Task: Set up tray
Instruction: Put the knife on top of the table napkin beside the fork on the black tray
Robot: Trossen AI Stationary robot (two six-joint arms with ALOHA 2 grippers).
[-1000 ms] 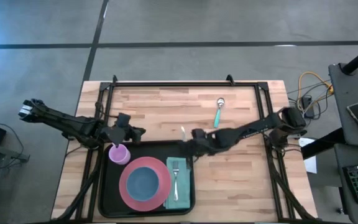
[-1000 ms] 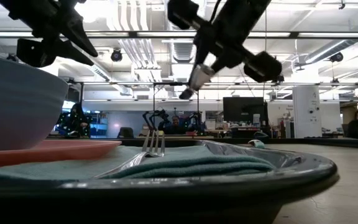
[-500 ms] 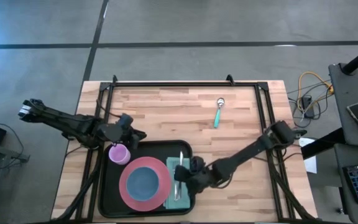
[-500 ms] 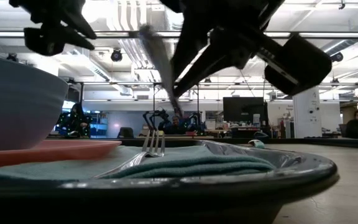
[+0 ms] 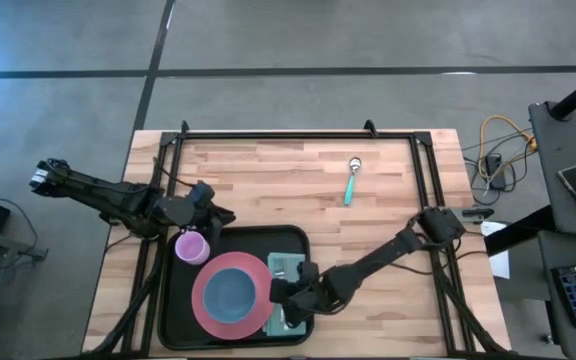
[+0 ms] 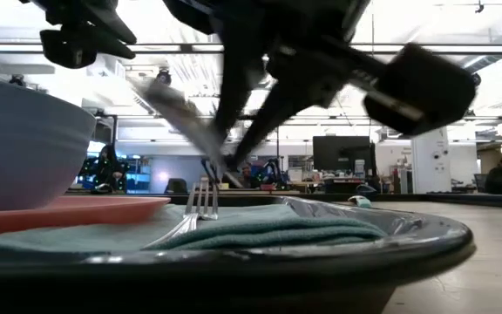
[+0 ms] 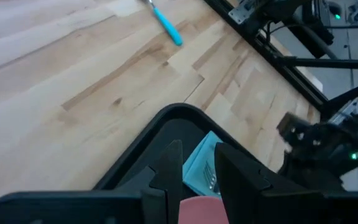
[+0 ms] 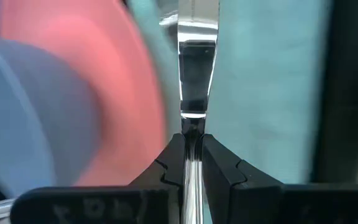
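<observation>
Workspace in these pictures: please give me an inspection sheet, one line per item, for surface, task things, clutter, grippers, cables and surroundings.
Surface: wooden table, bare planks visible around the things.
Task things: black tray at the near edge, holding a pink plate with a blue bowl, a teal napkin and a fork on it; purple cup at the tray's corner.
Clutter: teal-handled spoon lying alone on the wood.
Grippers: right gripper shut on a metal utensil over the napkin; left gripper above the cup.
Cables: bundle beside the table.
Surroundings: grey floor; the low view shows a lab room with people far off.
</observation>
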